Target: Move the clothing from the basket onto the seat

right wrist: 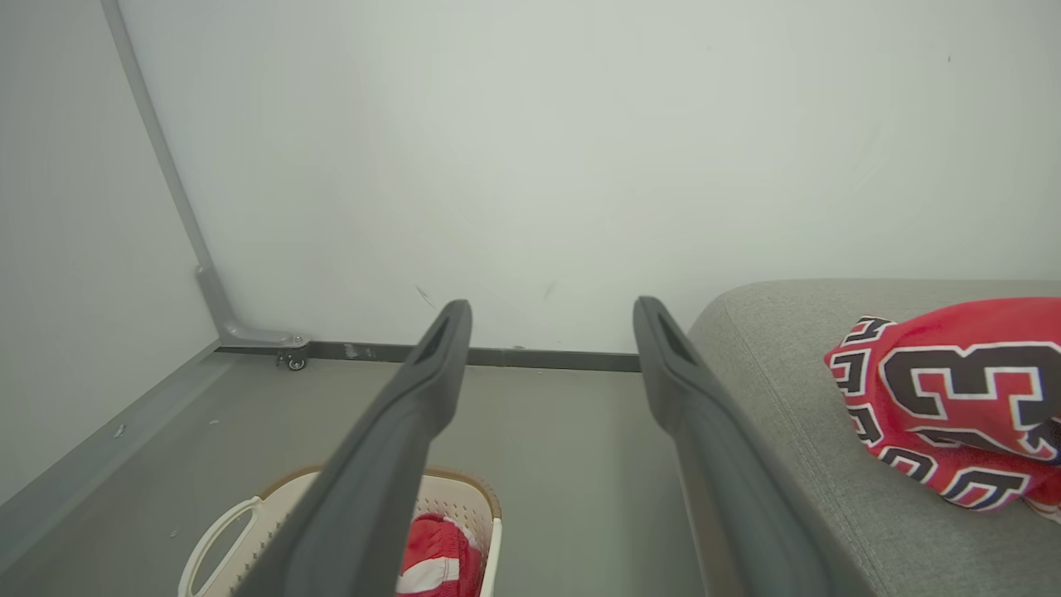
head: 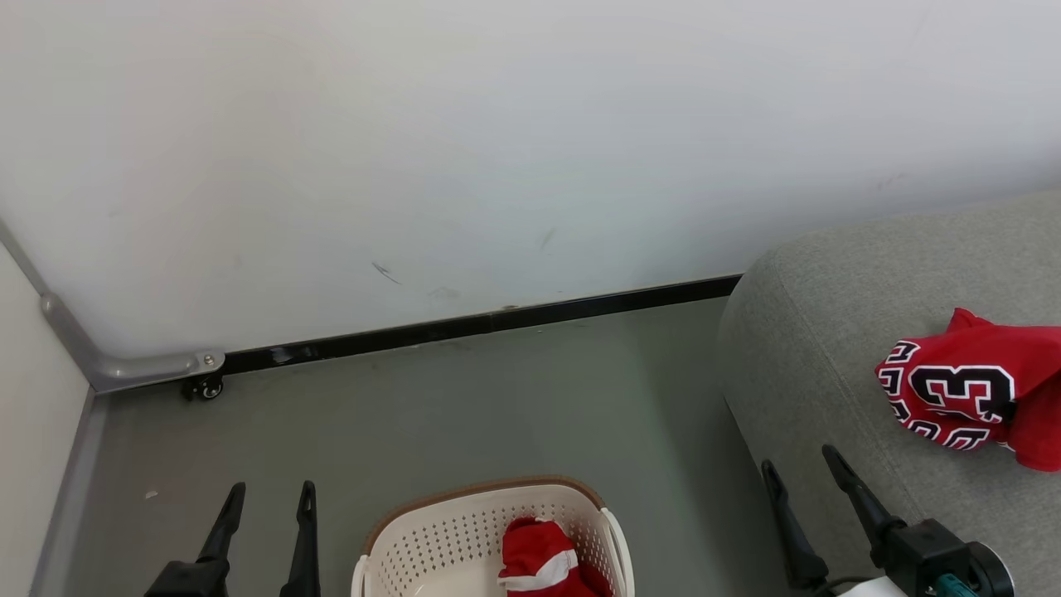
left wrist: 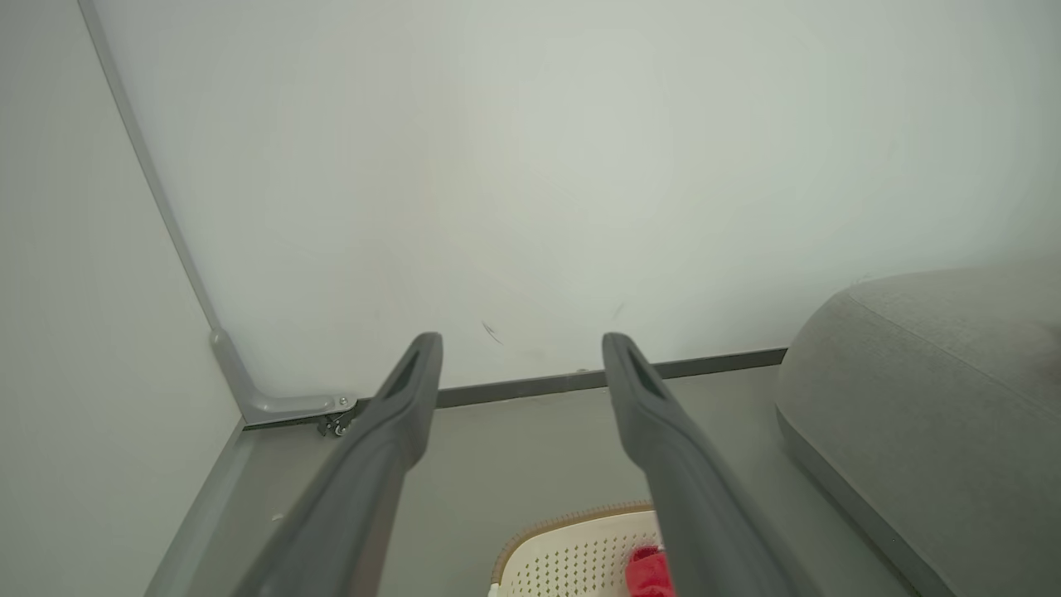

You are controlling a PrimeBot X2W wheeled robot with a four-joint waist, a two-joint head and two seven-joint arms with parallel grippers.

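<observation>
Hovering low with fingers spread and empty, left gripper (head: 273,489) aims forward over the floor (head: 464,406) left of the basket (head: 414,539), right gripper (head: 798,460) beside the sofa (head: 812,348) edge. Both grippers are cut off at the bottom edge. Jersey (head: 961,390) lies crumpled on the sofa, partly cut off at right; shorts (head: 539,555) sit bunched inside the basket, its near half out of frame.

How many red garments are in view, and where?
2. The jersey lies on the grey sofa; the shorts sit in the basket. Part of the basket is out of frame, so more may be hidden.
</observation>
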